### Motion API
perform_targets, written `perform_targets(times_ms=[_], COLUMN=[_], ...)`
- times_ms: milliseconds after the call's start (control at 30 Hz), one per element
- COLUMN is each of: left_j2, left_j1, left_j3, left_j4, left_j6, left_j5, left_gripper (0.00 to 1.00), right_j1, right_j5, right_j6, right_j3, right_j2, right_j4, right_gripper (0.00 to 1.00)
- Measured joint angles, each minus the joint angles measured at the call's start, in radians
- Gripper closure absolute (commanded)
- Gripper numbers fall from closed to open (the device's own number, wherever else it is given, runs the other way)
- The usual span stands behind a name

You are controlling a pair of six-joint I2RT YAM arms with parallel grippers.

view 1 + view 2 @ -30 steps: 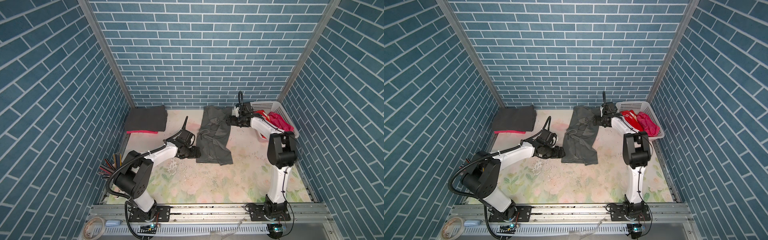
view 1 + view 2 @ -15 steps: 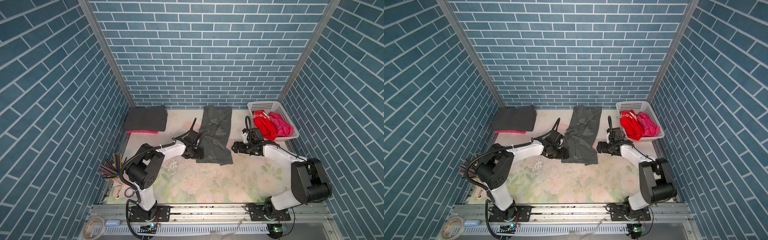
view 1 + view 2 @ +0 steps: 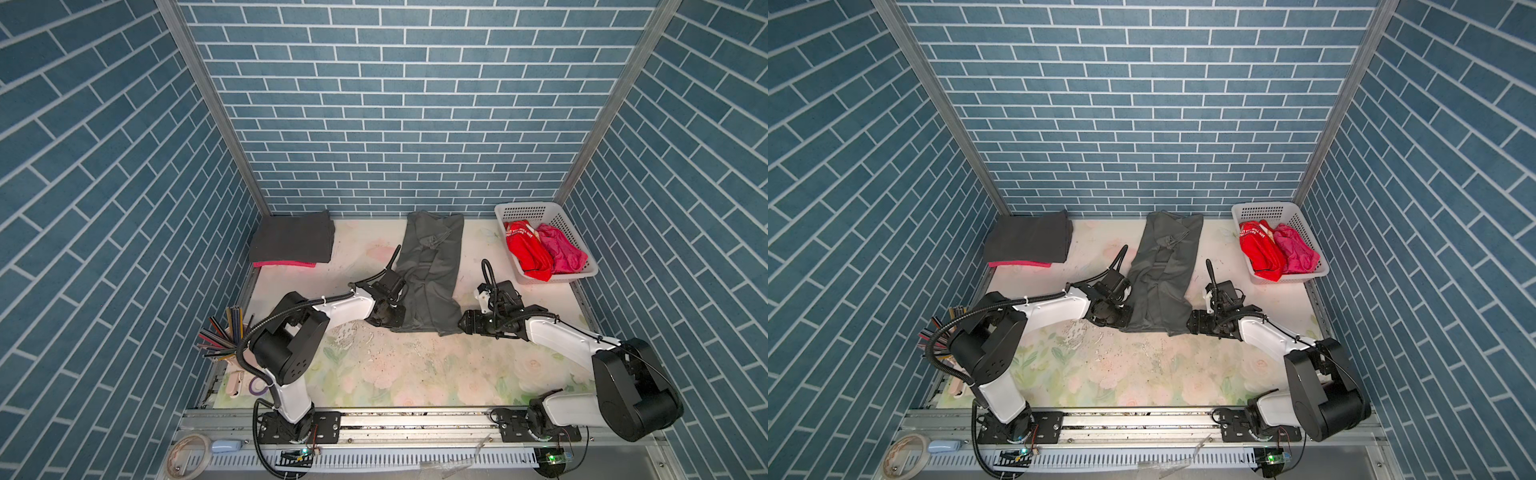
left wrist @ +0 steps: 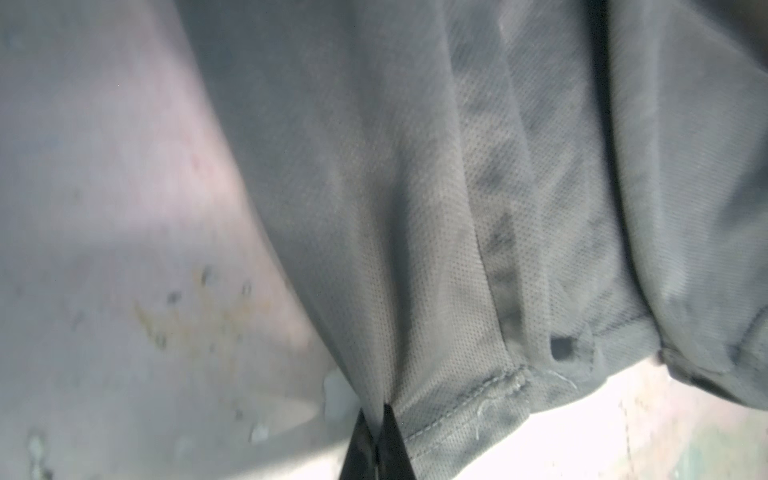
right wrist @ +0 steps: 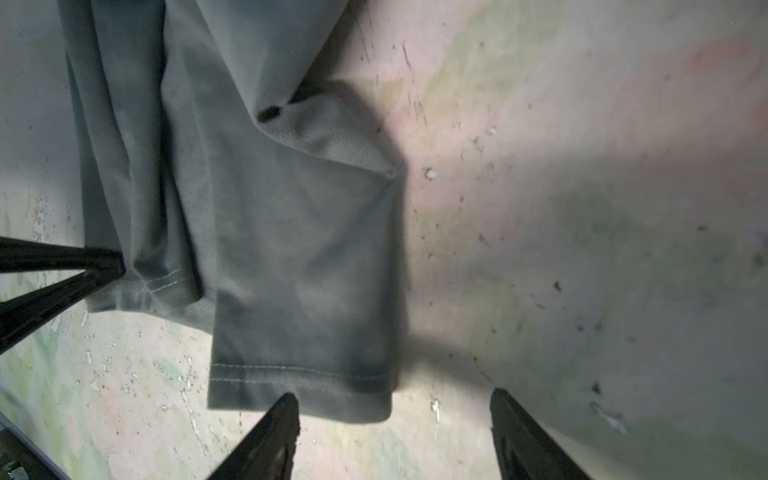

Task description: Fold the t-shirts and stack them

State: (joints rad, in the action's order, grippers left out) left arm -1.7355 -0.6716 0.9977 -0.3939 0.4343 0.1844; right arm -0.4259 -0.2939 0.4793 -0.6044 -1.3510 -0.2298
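A large grey t-shirt [image 3: 428, 270] [image 3: 1163, 270] lies folded into a long strip down the middle of the table. My left gripper [image 3: 399, 325] [image 4: 376, 419] is shut on the near-left hem corner, with cloth pinched between its tips. At the near-right hem corner my right gripper [image 3: 459, 324] [image 5: 395, 409] is open, its fingers on either side of the corner without pinching it. A folded charcoal t-shirt [image 3: 293, 241] rests on a pink one [image 3: 282, 264] at the back left. A red t-shirt [image 3: 525, 253] and a magenta t-shirt [image 3: 561, 253] lie crumpled in the basket.
The white perforated basket [image 3: 536, 208] stands at the back right against the wall. A bundle of pencils [image 3: 224, 336] sits at the table's left edge and a tape roll [image 3: 187, 453] lies in front of the rail. Blue brick walls close in three sides.
My right arm swung from the shirt's far end by the basket to the near-right hem corner, its jaws narrowing. My left gripper moved onto the near-left hem and shut on it.
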Motion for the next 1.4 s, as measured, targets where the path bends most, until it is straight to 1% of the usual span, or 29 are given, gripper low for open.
perform_targets(times_ms=[133, 233, 333, 467, 633, 733, 867, 967, 1033, 1100, 1133, 1167, 1267, 1400], left_j2=[0.101, 0.156, 0.189, 0.209, 0.217, 0.229, 0.244, 0.256, 0.263, 0.266, 0.266, 0.266, 0.274, 0.322], left_j1=[-0.005, -0.012, -0.028, -0.047, -0.061, -0.062, -0.062, -0.062, -0.062, -0.062, -0.062, -0.062, -0.062, -0.062], left_j3=[-0.096, -0.158, -0.197, -0.217, -0.238, -0.257, -0.272, -0.280, -0.285, -0.287, -0.289, -0.292, -0.311, -0.339], left_j4=[0.013, 0.035, 0.051, 0.084, 0.119, 0.126, 0.129, 0.128, 0.128, 0.127, 0.129, 0.130, 0.134, 0.119], left_j6=[0.020, 0.044, 0.067, 0.086, 0.093, 0.093, 0.092, 0.090, 0.089, 0.090, 0.090, 0.090, 0.093, 0.106], left_j5=[0.032, 0.062, 0.087, 0.110, 0.126, 0.132, 0.135, 0.135, 0.135, 0.135, 0.135, 0.135, 0.136, 0.150], left_gripper=[1.00, 1.00, 1.00, 1.00, 1.00, 1.00, 1.00, 1.00, 1.00, 1.00, 1.00, 1.00, 1.00, 1.00], right_j1=[-0.042, -0.095, -0.150, -0.202, -0.215, -0.215, -0.221, -0.240, -0.254, -0.270, -0.279, -0.288, -0.308, -0.329], right_j5=[-0.021, -0.028, -0.027, -0.009, 0.018, 0.018, -0.002, -0.013, -0.020, -0.020, -0.018, -0.017, -0.006, 0.017], right_j6=[0.050, 0.093, 0.140, 0.204, 0.264, 0.293, 0.333, 0.359, 0.377, 0.397, 0.404, 0.414, 0.422, 0.430], right_j3=[0.031, 0.054, 0.081, 0.133, 0.192, 0.228, 0.251, 0.254, 0.254, 0.254, 0.254, 0.254, 0.254, 0.241], right_j2=[0.013, 0.021, 0.052, 0.142, 0.256, 0.285, 0.263, 0.224, 0.194, 0.174, 0.167, 0.164, 0.189, 0.292], right_j4=[0.033, 0.053, 0.065, 0.043, -0.007, 0.008, 0.092, 0.158, 0.193, 0.201, 0.198, 0.190, 0.158, 0.050], right_gripper=[0.31, 0.32, 0.32, 0.33, 0.36, 0.40, 0.47, 0.58, 0.73, 0.91, 0.98, 1.00, 1.00, 1.00])
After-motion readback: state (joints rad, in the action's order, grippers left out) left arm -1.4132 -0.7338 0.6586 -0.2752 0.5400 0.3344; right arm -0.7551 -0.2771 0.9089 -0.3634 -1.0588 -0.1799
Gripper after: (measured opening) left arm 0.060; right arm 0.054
